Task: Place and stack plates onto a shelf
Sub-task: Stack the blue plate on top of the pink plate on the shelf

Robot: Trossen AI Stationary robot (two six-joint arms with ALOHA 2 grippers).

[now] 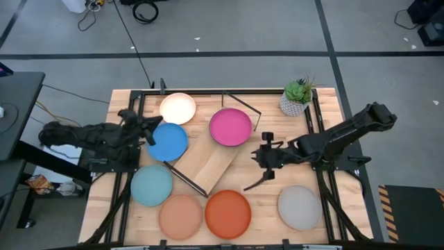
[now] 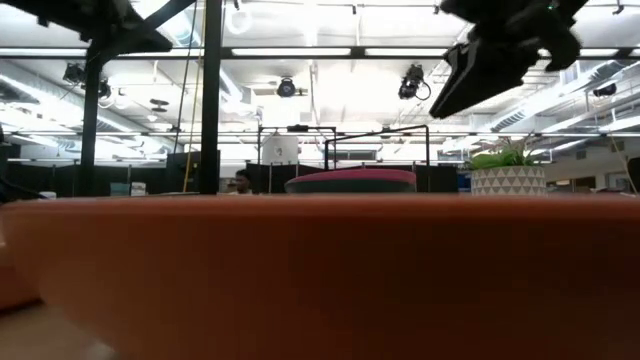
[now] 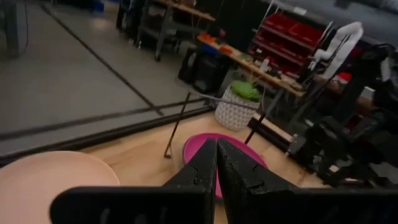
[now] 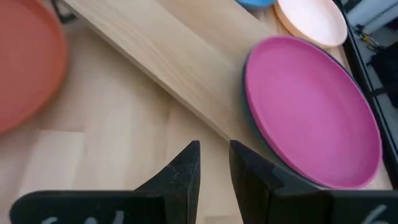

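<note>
The pink plate (image 1: 230, 127) (image 4: 311, 106) lies on a darker plate (image 4: 247, 127) at the far end of the shelf (image 1: 211, 165), a light-wood board lying aslant on the table. Cream (image 1: 177, 107), blue (image 1: 170, 142), light blue (image 1: 151, 185), peach (image 1: 180, 215), orange (image 1: 227, 213) and grey (image 1: 300, 207) plates rest flat on the tabletop around it. My left gripper (image 1: 149, 132) (image 3: 216, 155) is shut and hovers over the blue plate's far left edge. My right gripper (image 1: 266, 163) (image 4: 214, 149) is narrowly open, in the air just right of the shelf and pink plate.
A potted green plant (image 1: 297, 97) stands at the far right corner. Black frame rails (image 1: 316, 125) run along both sides of the table. The shelf's thin black wire frames (image 1: 243, 107) stick up at its ends. Bare wood (image 1: 267, 198) shows between the orange and grey plates.
</note>
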